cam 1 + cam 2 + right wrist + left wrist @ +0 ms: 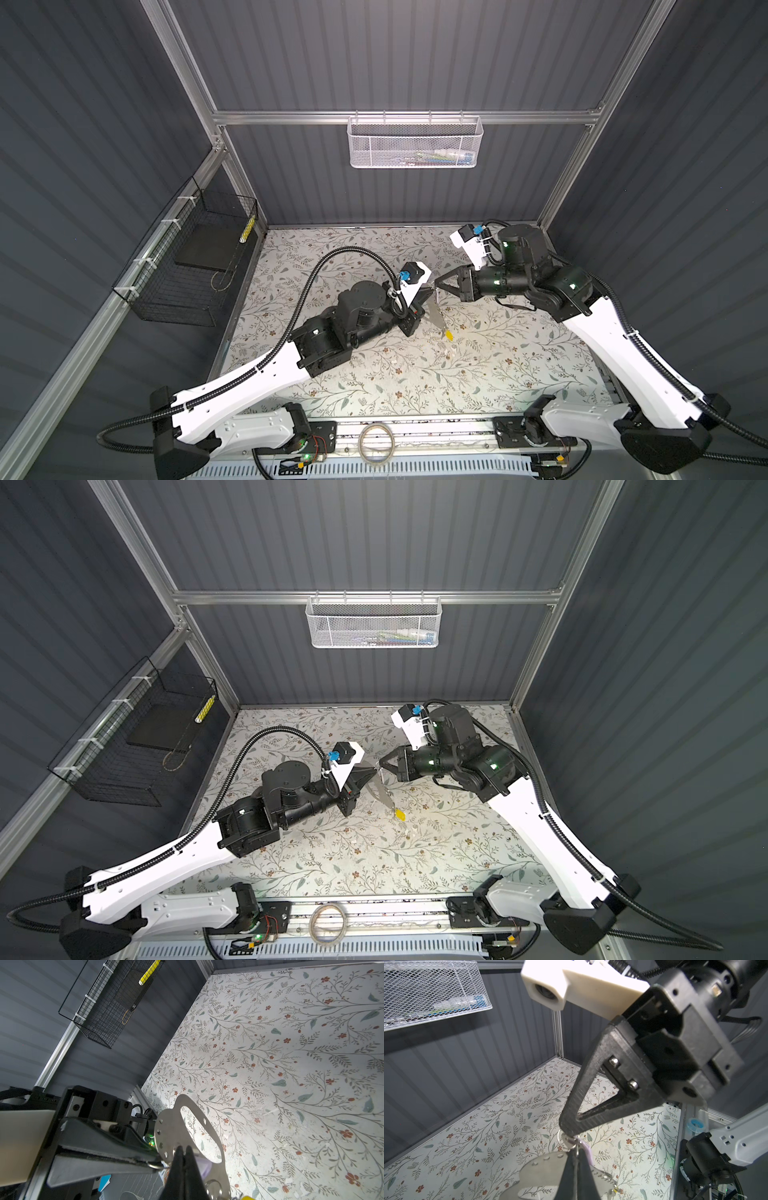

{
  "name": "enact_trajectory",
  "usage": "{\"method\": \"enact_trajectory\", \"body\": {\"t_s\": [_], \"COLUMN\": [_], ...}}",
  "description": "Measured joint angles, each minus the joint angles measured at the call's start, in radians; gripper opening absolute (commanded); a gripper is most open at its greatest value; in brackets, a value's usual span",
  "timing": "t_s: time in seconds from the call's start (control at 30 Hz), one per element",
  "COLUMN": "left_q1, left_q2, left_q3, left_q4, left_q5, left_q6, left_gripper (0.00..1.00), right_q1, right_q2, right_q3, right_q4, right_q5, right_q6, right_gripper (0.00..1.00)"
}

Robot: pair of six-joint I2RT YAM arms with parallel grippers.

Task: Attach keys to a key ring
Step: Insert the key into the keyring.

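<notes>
Steel-grey key ring (434, 316) up off the table (374, 386), hanging under the two gripper tips. Reads as a flat plate with one big oval opening and small holes round the end nearest the tips. Same in both top views.

Closed: left gripper (430, 289), fingers pressed together. Closed as well: right gripper (438, 284), aimed tip to tip at the left gripper, near touching. Both meeting right at the holed end of the key ring.

Just under the right gripper tip in the left wrist view: small split ring (560, 1138), touching it. Cannot tell which piece sits clamped in either pair of fingers; hidden by the fingers.

Just beside both tips: plastic head of lilac key (587, 1150), partly behind the left gripper's fingers (569, 1174). Shows again in the right wrist view, close against the right gripper's fingers (174, 1176).

At the far end of the key ring from the tips: yellow key (449, 333), dangling well below both grippers. Sits well above the table.

Well nearer than both grippers, on the rail between the arm bases: translucent tape roll (376, 442), lying flat. Beyond both tips, high on the back wall: white mesh basket (413, 141).
</notes>
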Motion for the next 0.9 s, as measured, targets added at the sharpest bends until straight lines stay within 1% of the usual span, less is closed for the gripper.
{"method": "enact_trajectory", "body": {"t_s": [0.1,0.37,0.63,0.67,0.73,0.83,0.9], "left_q1": [-0.003,-0.007,-0.007,-0.007,-0.007,-0.007,-0.007], "left_q2": [-0.005,-0.05,-0.054,-0.054,-0.051,-0.04,-0.031], "left_q3": [-0.007,-0.01,-0.01,-0.01,-0.01,-0.003,0.008], "left_q4": [0.011,0.078,0.104,0.103,0.1,0.079,0.055], "left_q5": [-0.022,-0.082,-0.093,-0.093,-0.093,-0.085,-0.078], "left_q6": [0.0,0.0,0.0,0.0,0.0,-0.001,-0.004], "left_gripper": [0.0,0.0,0.0,0.0,0.0,0.0,0.0], "right_q1": [0.0,-0.013,-0.013,-0.013,-0.013,-0.013,-0.013], "right_q2": [-0.004,-0.008,-0.019,-0.027,-0.045,-0.097,-0.14], "right_q3": [-0.001,-0.02,-0.037,-0.042,-0.055,-0.091,-0.119], "right_q4": [0.003,-0.018,-0.016,-0.01,0.007,0.06,0.102], "right_q5": [0.004,0.061,0.063,0.063,0.061,0.051,0.038], "right_q6": [0.0,0.0,0.0,0.0,-0.004,-0.025,-0.05], "right_gripper": [0.0,0.0,0.0,0.04,0.26,0.41,0.48]}}
